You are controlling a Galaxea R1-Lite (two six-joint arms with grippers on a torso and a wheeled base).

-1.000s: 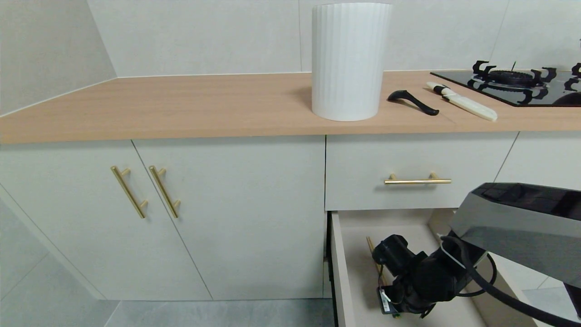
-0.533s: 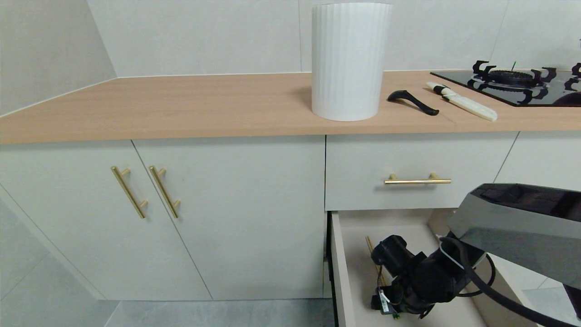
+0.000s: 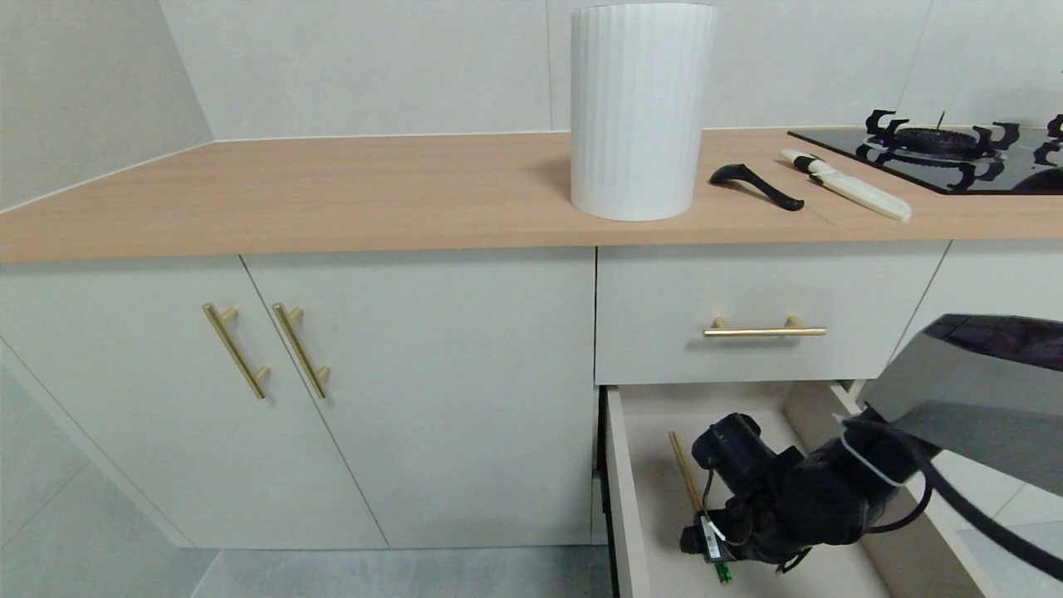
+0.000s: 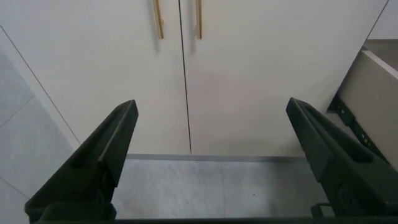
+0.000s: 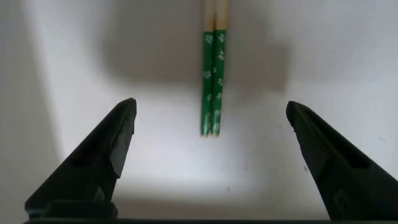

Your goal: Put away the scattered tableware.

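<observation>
A pair of wooden chopsticks (image 3: 686,482) with green ends (image 5: 211,81) lies flat on the floor of the open lower drawer (image 3: 624,498). My right gripper (image 5: 210,109) hangs open just above them, one finger on each side, touching nothing. In the head view the right arm's wrist (image 3: 772,498) sits low inside the drawer. On the counter lie a black-handled utensil (image 3: 756,185) and a white knife (image 3: 849,186). Held low, my left gripper (image 4: 209,107) is open and empty, facing the cabinet doors (image 4: 186,74).
A tall white ribbed container (image 3: 642,112) stands on the wooden counter (image 3: 332,195), left of the utensils. A black gas hob (image 3: 938,149) is at the far right. Above the open drawer is a shut drawer with a gold handle (image 3: 764,331).
My right arm has shifted a little to the right and back inside the drawer, so more of the chopsticks shows. They lie still on the drawer floor.
</observation>
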